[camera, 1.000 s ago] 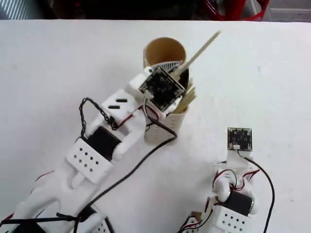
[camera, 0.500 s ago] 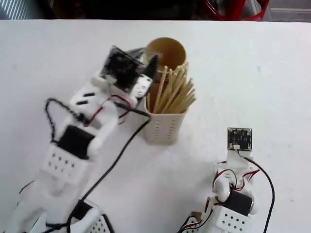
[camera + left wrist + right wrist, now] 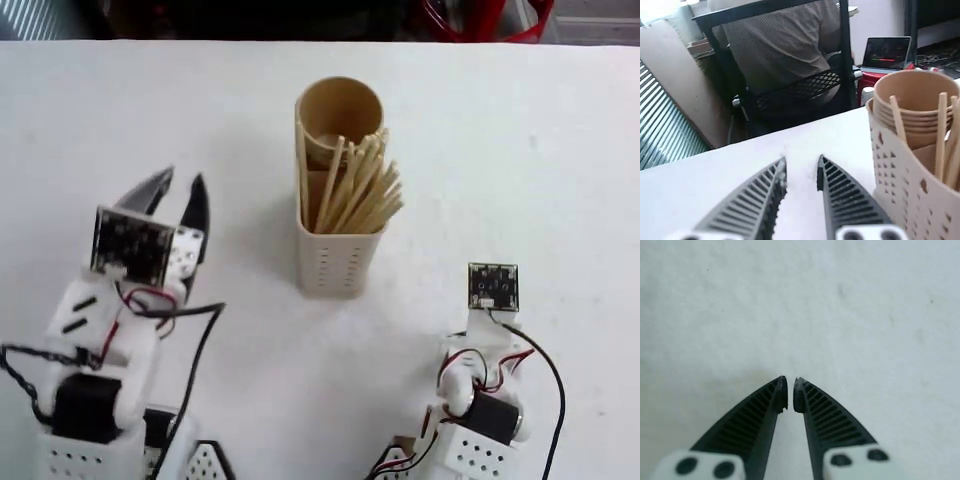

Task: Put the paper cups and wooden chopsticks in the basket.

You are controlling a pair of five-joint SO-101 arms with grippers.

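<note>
High view: the left gripper [image 3: 181, 180] is seen at the left of the white table [image 3: 520, 150], its jaws spread a little and nothing held between them; its tips are pointed toward the far edge of the table. It is found well apart from the basket [image 3: 340, 262], which is stood upright near the middle of the table, to the gripper's right. A stack of paper cups [image 3: 340, 100] is lodged upright in the far part of the basket, its rim raised above the basket's wall. The wooden chopsticks [image 3: 362, 190] are bundled in the near part, just beside the cups, leaned and fanned out toward the right, with their ends projecting over the basket's rim. Farther right and nearer the table's front edge, the right arm [image 3: 480, 400] is placed, well apart from the basket. In the right wrist view the right gripper [image 3: 790, 390] is shown over bare table, its tips pressed almost together with a mere sliver between them, and nothing pinched
</note>
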